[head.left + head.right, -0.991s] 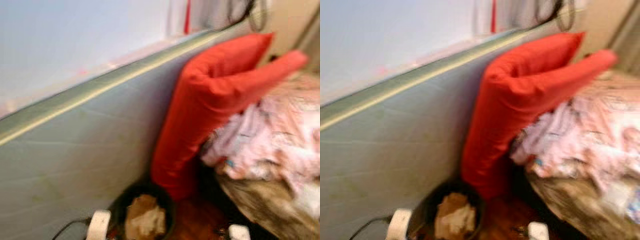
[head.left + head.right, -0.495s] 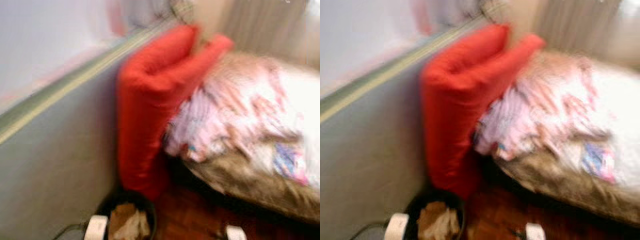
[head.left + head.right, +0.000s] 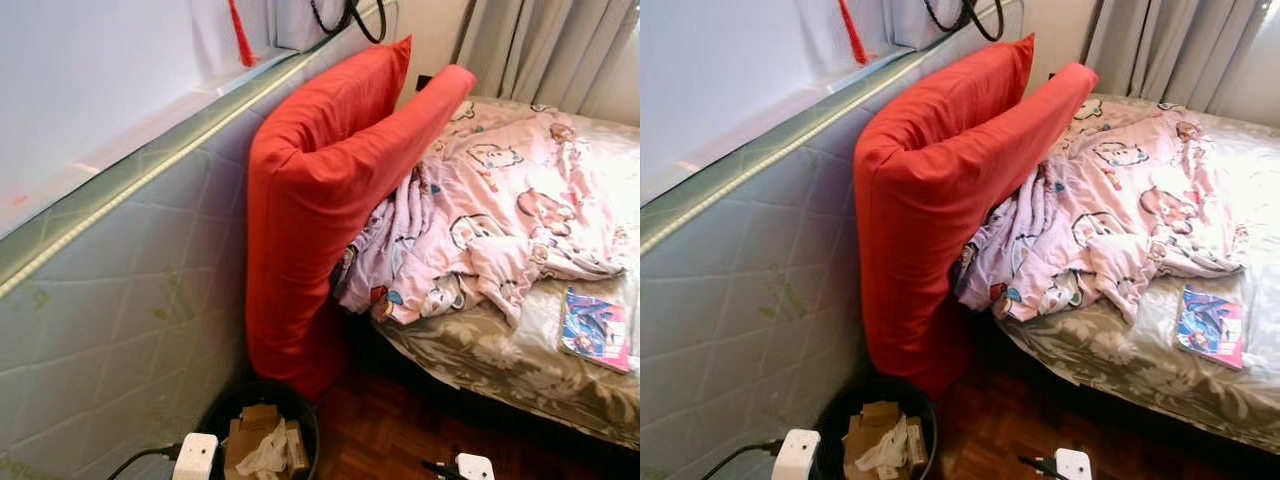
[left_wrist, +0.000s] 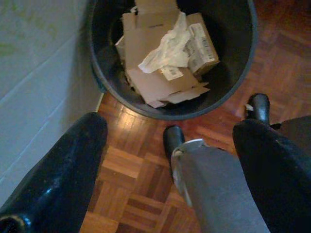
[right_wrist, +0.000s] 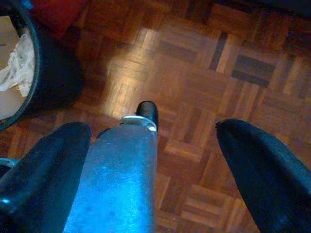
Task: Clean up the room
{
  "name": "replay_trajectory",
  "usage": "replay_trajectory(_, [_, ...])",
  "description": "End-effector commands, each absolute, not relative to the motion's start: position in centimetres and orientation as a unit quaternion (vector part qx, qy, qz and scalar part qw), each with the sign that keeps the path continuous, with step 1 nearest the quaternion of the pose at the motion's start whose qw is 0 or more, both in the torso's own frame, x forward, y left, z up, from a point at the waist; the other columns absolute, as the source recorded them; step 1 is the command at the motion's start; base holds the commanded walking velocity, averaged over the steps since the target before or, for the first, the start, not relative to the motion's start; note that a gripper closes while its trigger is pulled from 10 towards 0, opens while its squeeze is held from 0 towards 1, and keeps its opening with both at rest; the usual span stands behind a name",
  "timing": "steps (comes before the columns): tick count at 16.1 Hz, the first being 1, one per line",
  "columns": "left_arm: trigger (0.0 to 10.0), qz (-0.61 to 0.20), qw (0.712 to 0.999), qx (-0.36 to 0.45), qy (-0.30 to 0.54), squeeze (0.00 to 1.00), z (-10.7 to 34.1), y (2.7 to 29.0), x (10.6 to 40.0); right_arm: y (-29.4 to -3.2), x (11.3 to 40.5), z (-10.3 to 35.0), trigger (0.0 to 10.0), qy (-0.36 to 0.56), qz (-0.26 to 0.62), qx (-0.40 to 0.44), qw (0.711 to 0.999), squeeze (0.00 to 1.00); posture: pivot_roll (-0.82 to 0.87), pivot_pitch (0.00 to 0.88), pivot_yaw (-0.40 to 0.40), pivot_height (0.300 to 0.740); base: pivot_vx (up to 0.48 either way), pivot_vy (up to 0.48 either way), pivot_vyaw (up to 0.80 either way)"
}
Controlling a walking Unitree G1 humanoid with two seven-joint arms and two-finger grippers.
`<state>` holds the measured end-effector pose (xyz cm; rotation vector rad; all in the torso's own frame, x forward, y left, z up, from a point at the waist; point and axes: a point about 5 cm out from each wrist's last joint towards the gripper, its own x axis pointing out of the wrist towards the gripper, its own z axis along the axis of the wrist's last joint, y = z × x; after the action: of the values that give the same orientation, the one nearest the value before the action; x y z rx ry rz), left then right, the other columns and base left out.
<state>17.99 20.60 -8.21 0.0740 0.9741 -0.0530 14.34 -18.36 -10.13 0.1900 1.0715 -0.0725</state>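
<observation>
Task status, judged from present layout: early stage; bed (image 3: 480, 365) unmade, nothing in either tool.

Landmark for all positions: black waste bin (image 4: 228, 73).

Left of bin: upright quilted mattress (image 3: 110, 320) against wall; cable and white block (image 3: 195, 455) seen just beside bin are part of left arm.

Left tool (image 4: 170, 160): hanging above parquet floor (image 5: 194, 63) just short of bin rim; fingers (image 4: 58, 170) wide apart; empty.

Bin contents: flattened cardboard (image 4: 150, 63), small labelled box (image 4: 201, 41), crumpled white paper (image 4: 167, 46) on top; roughly half full; room left for more waste.

Behind and above bin: large red cushion (image 3: 320, 200) folded against mattress, lower end touching floor beside bin.

Right of bin: right tool (image 5: 150, 174) above bare floor; fingers (image 5: 262, 165) spread wide; empty.

Further right of bin: bed with rumpled pink cartoon-print cover (image 3: 490, 220) heaped toward cushion; colourful booklet (image 3: 595, 330) near bed edge; curtains (image 3: 550, 45) beyond.

Remaining, by estimate: cover to straighten; booklet to put away; cushion to reposition.
</observation>
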Motion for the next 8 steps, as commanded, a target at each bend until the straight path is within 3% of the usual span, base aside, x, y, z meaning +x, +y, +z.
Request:
replay_trajectory(1, [10.0, -0.031, 0.878, 0.04, 0.477, 0.0, -8.45, 20.45, 17.57, -18.54, 14.13, -10.17, 10.0, 0.508, -0.041, 0.096, 0.855, 0.0, 0.09, 0.037, -0.014, 0.74, 0.0, -0.307, 0.0])
replay_trajectory(7, [10.0, -0.038, 0.879, 0.04, 0.474, 0.0, -8.38, 20.15, 17.8, -18.57, 14.1, -10.18, 10.0, 0.51, -0.042, 0.095, 0.854, 0.0, 0.08, 0.038, -0.013, 0.74, 0.0, -0.298, 0.0])
replay_trajectory(8, [10.0, -0.038, 0.879, 0.04, 0.474, 0.0, -8.38, 20.11, 17.81, -18.58, 14.09, -10.19, 10.0, 0.511, -0.04, 0.092, 0.854, 0.0, 0.08, 0.038, -0.015, 0.74, 0.0, -0.296, -0.78])
